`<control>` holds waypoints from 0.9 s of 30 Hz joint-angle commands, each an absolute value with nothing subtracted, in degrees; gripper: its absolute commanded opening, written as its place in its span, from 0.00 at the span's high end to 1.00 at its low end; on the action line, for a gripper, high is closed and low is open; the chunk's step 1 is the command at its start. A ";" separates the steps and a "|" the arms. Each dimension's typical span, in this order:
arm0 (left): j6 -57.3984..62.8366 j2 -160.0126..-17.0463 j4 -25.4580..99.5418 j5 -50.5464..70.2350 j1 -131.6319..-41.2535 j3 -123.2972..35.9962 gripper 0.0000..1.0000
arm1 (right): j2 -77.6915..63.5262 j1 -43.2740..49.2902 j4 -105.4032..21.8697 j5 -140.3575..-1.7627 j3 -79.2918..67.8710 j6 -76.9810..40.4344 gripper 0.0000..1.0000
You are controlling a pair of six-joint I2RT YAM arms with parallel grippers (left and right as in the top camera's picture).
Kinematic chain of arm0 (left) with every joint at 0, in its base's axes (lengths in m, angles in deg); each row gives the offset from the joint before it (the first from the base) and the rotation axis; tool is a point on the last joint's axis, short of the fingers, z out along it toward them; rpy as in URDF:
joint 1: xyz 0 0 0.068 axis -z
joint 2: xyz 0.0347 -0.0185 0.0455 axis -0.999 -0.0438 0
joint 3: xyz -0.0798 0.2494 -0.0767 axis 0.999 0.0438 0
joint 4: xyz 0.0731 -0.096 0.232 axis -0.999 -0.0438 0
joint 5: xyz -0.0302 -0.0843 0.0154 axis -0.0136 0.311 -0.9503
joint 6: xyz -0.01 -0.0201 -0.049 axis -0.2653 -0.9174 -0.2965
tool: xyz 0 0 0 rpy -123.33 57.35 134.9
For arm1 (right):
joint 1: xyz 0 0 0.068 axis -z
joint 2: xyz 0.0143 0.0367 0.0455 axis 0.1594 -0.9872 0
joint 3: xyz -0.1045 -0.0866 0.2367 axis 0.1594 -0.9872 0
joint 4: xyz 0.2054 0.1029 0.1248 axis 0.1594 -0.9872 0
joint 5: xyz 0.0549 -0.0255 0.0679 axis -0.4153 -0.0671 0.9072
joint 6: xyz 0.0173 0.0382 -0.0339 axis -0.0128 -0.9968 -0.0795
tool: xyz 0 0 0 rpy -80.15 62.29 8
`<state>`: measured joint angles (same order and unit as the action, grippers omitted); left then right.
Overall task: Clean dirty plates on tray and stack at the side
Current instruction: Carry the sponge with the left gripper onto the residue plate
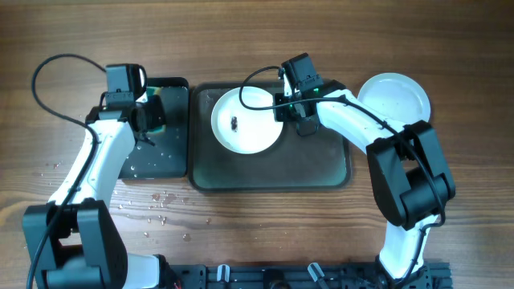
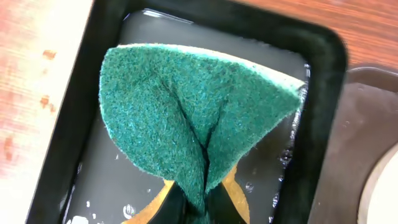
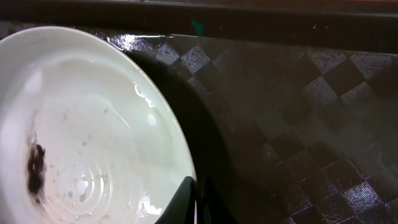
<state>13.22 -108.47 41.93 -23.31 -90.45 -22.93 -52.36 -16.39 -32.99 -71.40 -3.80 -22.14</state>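
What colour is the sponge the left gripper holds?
Sponge: dark green scouring face, yellow underneath. The left wrist view shows it best.

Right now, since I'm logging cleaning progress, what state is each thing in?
plate on the tray: dirty, dark smear, rim gripped.
side plate: on the table off the tray, no smear visible.
tray: holds one plate.
sponge: folded, pinched, over the black tray.
black tray: wet.
left gripper: shut on the sponge.
right gripper: shut on the plate's rim.

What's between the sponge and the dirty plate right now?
Nothing loose, seen overhead: the black tray's right wall, then the grey-green tray's left rim and bare floor up to the dirty plate.
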 commanded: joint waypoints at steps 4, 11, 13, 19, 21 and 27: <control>6.53 -102.79 44.94 -31.51 -86.91 -22.91 0.96 | -53.10 -16.54 -32.58 -70.04 -4.28 -22.56 0.94; 6.55 -101.65 45.75 -34.13 -83.57 -22.91 0.96 | -53.10 -16.54 -32.53 -70.04 -4.28 -22.62 0.94; 6.60 -101.63 45.73 -31.27 -84.03 -23.08 0.96 | -53.10 -16.54 -32.51 -70.04 -4.28 -23.10 0.94; 6.99 -101.65 39.57 -14.70 -89.12 -27.02 0.96 | -53.10 -16.54 -32.55 -69.98 -4.28 -25.81 0.95; 7.25 -101.65 37.80 -10.96 -91.00 -28.79 0.96 | -53.10 -16.54 -32.55 -69.24 -4.28 -26.01 0.95; 11.39 -102.79 29.40 -9.94 -92.92 -34.69 0.96 | -53.10 -16.54 -32.55 -64.54 -4.28 -27.52 0.95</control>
<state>8.28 -102.49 31.68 -13.72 -92.49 -30.65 -52.36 -16.39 -32.93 -68.91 -3.80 -25.42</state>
